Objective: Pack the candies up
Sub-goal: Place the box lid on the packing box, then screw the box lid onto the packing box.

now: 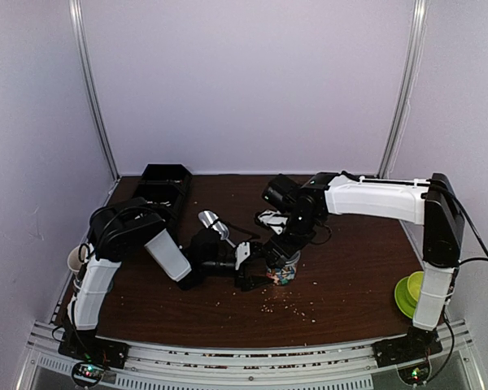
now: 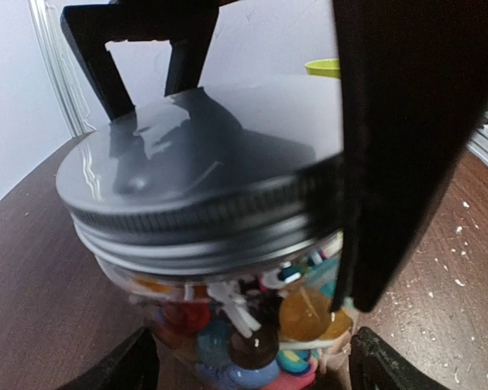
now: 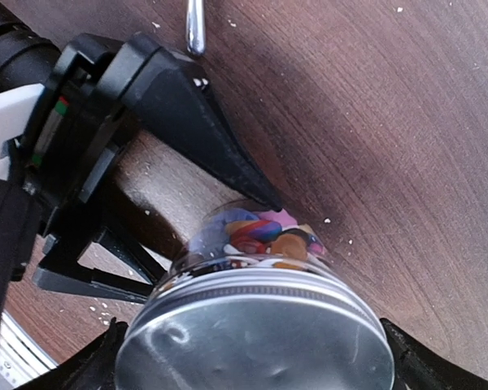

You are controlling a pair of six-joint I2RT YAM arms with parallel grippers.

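The candies (image 2: 252, 325) lie in a jumble inside a clear jar (image 1: 281, 268), pointing no common way. The jar stands upright on the table (image 1: 350, 268) near its middle, long axis vertical, with a grey metal screw lid (image 2: 203, 154) on top. Orange, blue, pink and dark sweets press against the glass below the lid band.

The left claw (image 2: 248, 370) is opening around the jar low on its body, one finger on each side; the right wrist view shows one tip touching the glass. The right claw (image 3: 256, 366) straddles the lid from above, its fingers just beside the rim. Whether they press on the rim or stand clear cannot be told.

The jar's base is cut off in the left wrist view. Pale crumbs (image 1: 289, 307) dot the table nearby, and a metal spoon (image 1: 214, 221) lies behind the jar.
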